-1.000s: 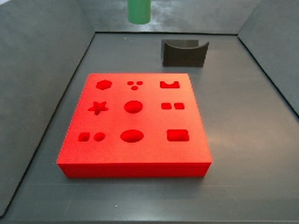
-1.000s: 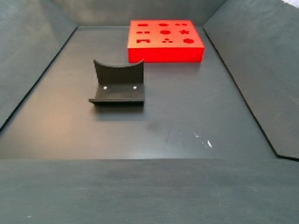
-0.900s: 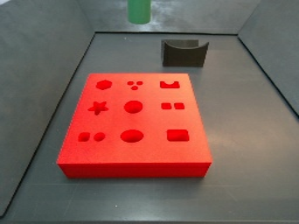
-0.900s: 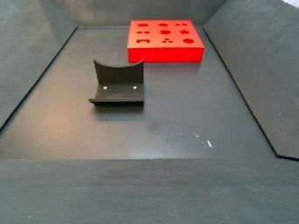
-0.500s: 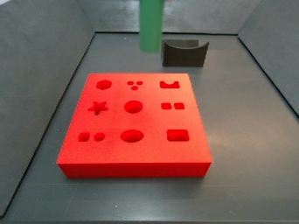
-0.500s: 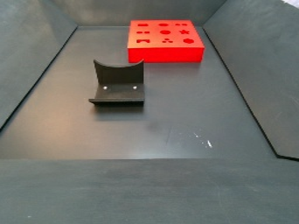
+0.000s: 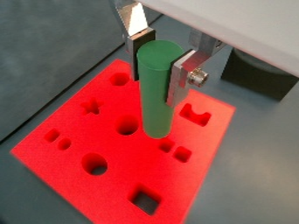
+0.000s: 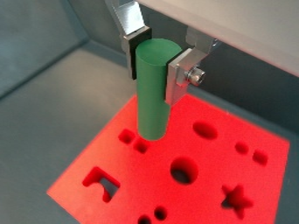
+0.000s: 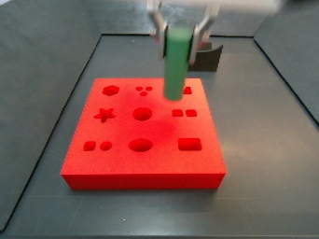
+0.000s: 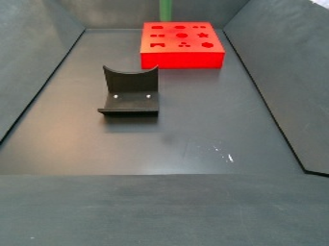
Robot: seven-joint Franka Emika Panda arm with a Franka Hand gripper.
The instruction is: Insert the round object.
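Above red block (image 9: 145, 128): 1 fingers-held (image 7: 159, 54) green peg (image 7: 156, 89).

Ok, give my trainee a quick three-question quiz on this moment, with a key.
1. True or false: the tool is shut on the green peg.
2. Where is the peg's lower end? A) seated in a hole; B) hanging above the red block; C) resting in the dark grey holder.
3. Which cut-out shape has points on the block's top face?

Key
1. True: in both wrist views the silver fingers clamp its upper part, holding it upright.
2. B: the wrist views show it over the block, not in any hole.
3. The star.
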